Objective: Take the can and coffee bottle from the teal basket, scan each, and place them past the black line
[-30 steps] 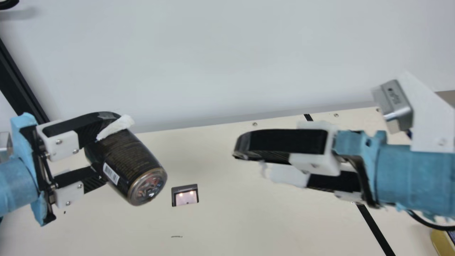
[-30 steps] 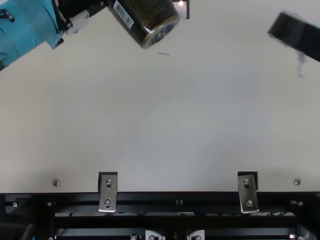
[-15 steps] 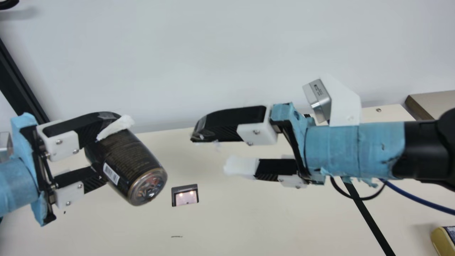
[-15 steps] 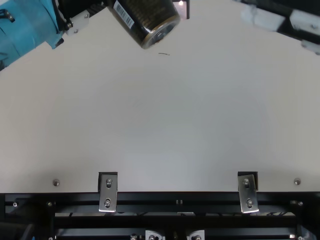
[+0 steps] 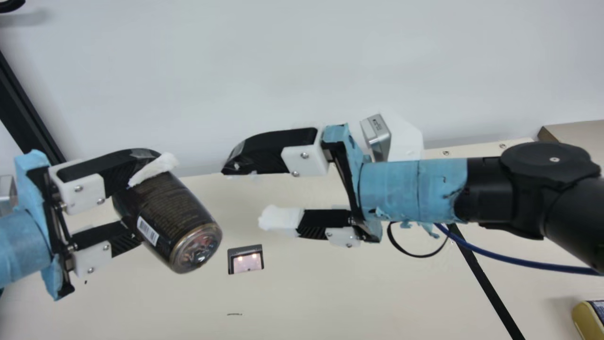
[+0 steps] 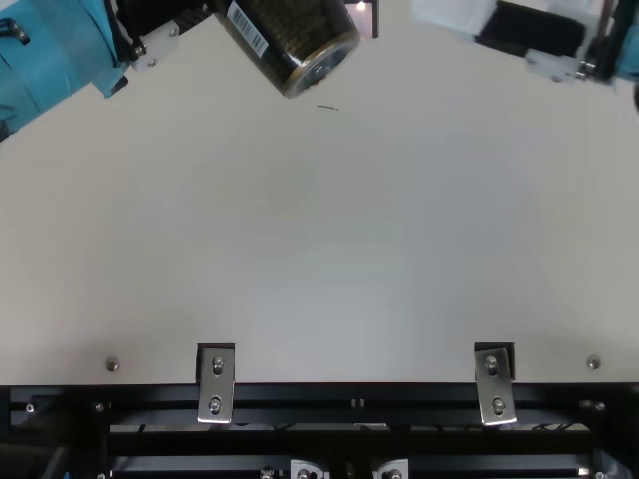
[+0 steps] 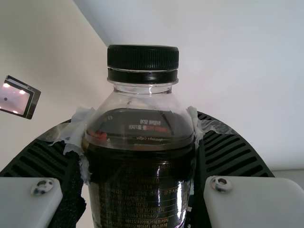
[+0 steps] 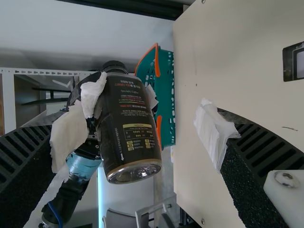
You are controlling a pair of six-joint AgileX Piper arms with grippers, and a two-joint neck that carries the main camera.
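Black-labelled coffee bottle (image 5: 165,212) tilts, clamped in the left gripper (image 5: 147,203). The right gripper (image 5: 245,194), fingers apart, faces it; well apart from both, a yellow container (image 5: 584,321) lies past the black line (image 5: 490,293).

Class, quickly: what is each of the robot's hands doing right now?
Left hand: closed on the coffee bottle, held above the table.
Right hand: open, nothing between its fingers.

Left pincer (image 5: 148,203) clamped, the right pincer (image 5: 245,196) faces it with fingers spread wide
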